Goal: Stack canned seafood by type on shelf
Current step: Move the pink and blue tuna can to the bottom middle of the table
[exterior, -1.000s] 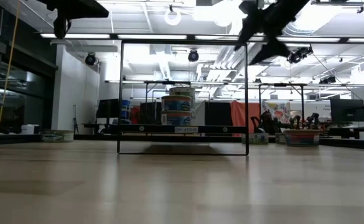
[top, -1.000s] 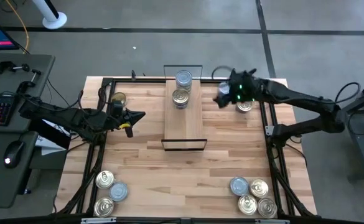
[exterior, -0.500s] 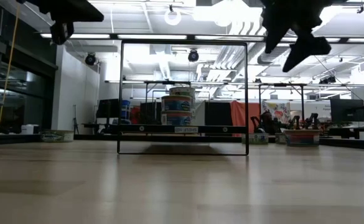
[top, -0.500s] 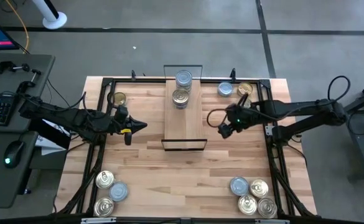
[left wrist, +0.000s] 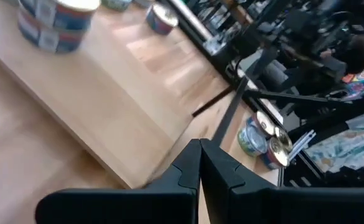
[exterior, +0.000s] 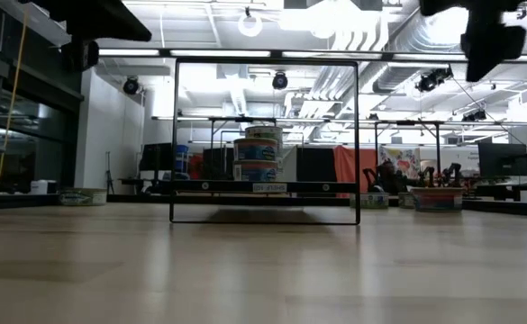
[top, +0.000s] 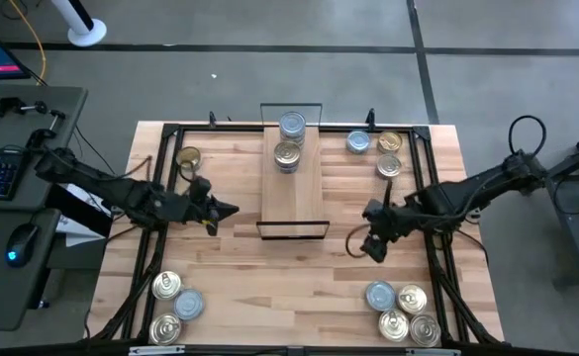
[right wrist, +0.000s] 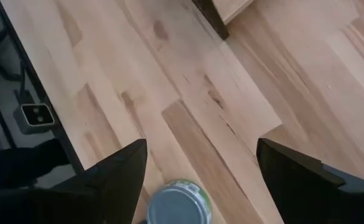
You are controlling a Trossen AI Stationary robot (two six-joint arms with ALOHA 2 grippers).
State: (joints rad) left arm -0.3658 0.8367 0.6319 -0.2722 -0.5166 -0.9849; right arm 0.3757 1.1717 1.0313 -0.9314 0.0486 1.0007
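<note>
High view: the counter (top: 230, 252) carries the shelf (top: 294, 193) at its middle, lying lengthwise from the far edge toward the near one. Both arms are held above the wood on either side of it.

The larger change is on the right. The right arm has been swung back from the far right corner, and the right hand (top: 373, 245) is now held near the shelf's near end, roughly halfway to the near right cluster (top: 403, 311) of tins. In the right wrist view its fingers (right wrist: 116, 180) are seen spread wide with nothing between them, and a silver-blue-topped tin (right wrist: 177, 202) lies on the wood ahead. The three tins at the far right (top: 386, 153) have been left standing where they were, so nothing appears to have been taken from that corner. The hand is judged to be on its way to the near right cluster for its next pick.

The left arm has been shifted only a little toward the near side. The left hand (top: 222, 210) hangs beside the shelf's left edge, and its fingers (left wrist: 191, 168) are pressed together on nothing visible.

On the shelf's far end, two short stacks are already set: a silver-blue-topped stack (top: 291, 124) and, just in front of it, a silver-topped stack (top: 287, 155). A single gold tin (top: 187, 156) waits at the far left, and another group (top: 173, 307) at the near left corner. Most of the tins are therefore still to be sorted.
</note>
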